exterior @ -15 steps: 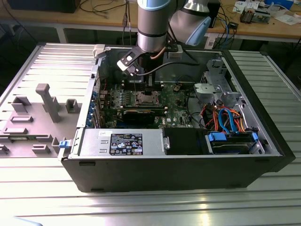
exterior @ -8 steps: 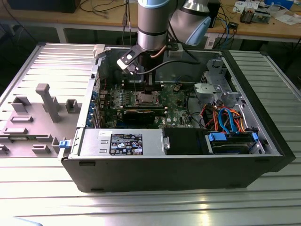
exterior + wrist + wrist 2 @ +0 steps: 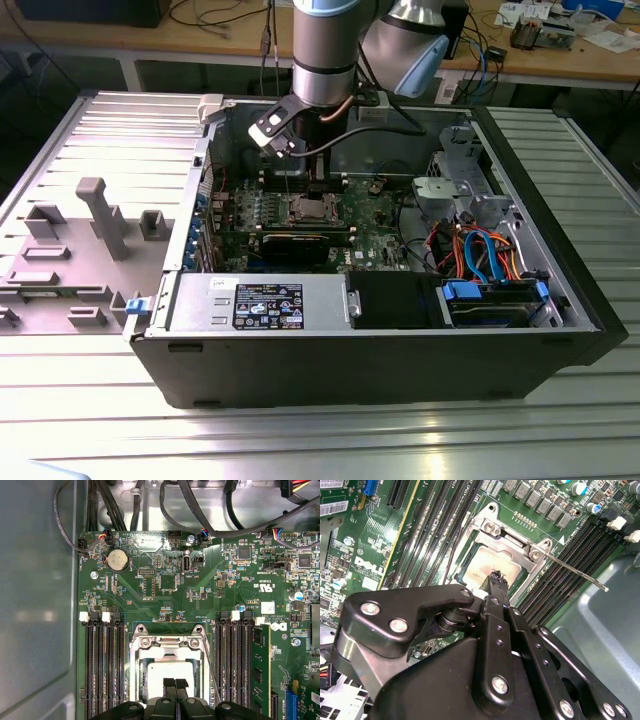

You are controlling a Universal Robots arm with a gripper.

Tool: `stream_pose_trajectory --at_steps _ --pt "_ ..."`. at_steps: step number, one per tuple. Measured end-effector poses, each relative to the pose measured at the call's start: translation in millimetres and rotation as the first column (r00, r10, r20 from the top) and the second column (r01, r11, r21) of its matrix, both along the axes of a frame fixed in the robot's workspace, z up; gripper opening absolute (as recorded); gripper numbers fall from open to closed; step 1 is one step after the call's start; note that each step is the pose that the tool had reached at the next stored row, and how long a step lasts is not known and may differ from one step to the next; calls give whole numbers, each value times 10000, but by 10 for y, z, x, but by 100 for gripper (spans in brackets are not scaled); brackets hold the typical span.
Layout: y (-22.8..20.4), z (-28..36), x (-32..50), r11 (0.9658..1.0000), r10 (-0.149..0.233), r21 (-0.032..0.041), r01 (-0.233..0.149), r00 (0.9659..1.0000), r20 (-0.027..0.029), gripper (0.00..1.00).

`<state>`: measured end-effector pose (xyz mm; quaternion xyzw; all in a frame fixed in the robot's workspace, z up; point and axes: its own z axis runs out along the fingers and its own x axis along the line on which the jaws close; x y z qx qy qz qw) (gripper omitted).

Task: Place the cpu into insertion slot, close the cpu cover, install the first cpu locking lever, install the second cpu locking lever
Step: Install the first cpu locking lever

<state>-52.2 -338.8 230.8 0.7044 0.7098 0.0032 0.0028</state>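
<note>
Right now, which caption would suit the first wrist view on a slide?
Shut gripper over the cpu, framed by the silver cpu cover.

- A ribbed metal bench point(image 3: 560, 420) spans the foreground of the exterior view, and light glares off its near edge.
- Grey blocks point(image 3: 100, 215) stand on it at the exterior view's left.
- Behind runs a wooden bench point(image 3: 180, 45) on a white leg point(image 3: 128, 72), strewn with cables point(image 3: 215, 15) and small clutter point(image 3: 540, 30).
- The space beneath it is dark.
</note>
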Motion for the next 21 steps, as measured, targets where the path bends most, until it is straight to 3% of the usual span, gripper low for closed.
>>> stream_pose_trajectory --at_steps 6,21 --pt "0 21 0 10000 0 -1 0 10000 0 11" --pt "0 147 0 10000 0 0 0 10000 1 11"
